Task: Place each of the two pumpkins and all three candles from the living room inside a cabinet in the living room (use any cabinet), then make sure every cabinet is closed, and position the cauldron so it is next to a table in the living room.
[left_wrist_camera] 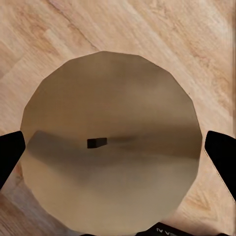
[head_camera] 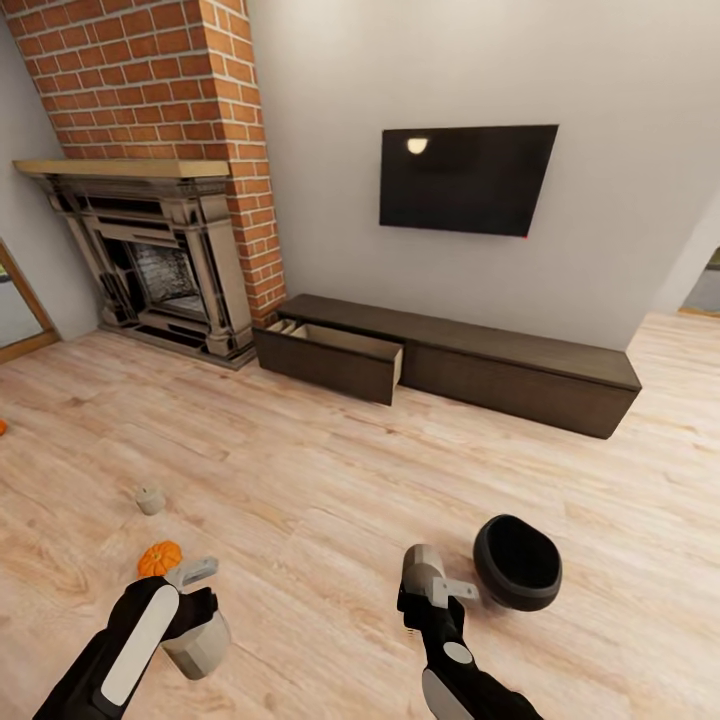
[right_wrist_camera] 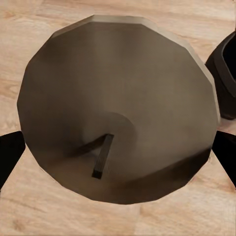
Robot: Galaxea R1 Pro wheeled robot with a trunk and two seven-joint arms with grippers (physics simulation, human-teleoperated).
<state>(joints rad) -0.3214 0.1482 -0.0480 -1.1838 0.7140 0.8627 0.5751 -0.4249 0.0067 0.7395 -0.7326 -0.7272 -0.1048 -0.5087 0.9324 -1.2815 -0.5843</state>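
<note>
My left gripper (head_camera: 200,618) is shut on a candle (head_camera: 198,646); in the left wrist view its pale beige top (left_wrist_camera: 110,142) with a short dark wick sits between the black fingers (left_wrist_camera: 10,153). My right gripper (head_camera: 430,586) is shut on a second candle (head_camera: 421,564), whose top (right_wrist_camera: 118,108) spans the gap between its fingers (right_wrist_camera: 11,153). A third candle (head_camera: 149,498) stands on the floor. An orange pumpkin (head_camera: 160,556) lies beside my left hand, and another orange one (head_camera: 2,428) peeks in at the left edge. The black cauldron (head_camera: 517,562) (right_wrist_camera: 226,73) sits just right of my right gripper. The dark cabinet (head_camera: 500,375) has its left drawer (head_camera: 335,352) pulled open.
A brick fireplace (head_camera: 160,260) with a pale mantel stands at the back left, touching the cabinet's left end. A black TV (head_camera: 466,178) hangs on the wall above the cabinet. Pale wood floor (head_camera: 330,470) stretches between me and the cabinet.
</note>
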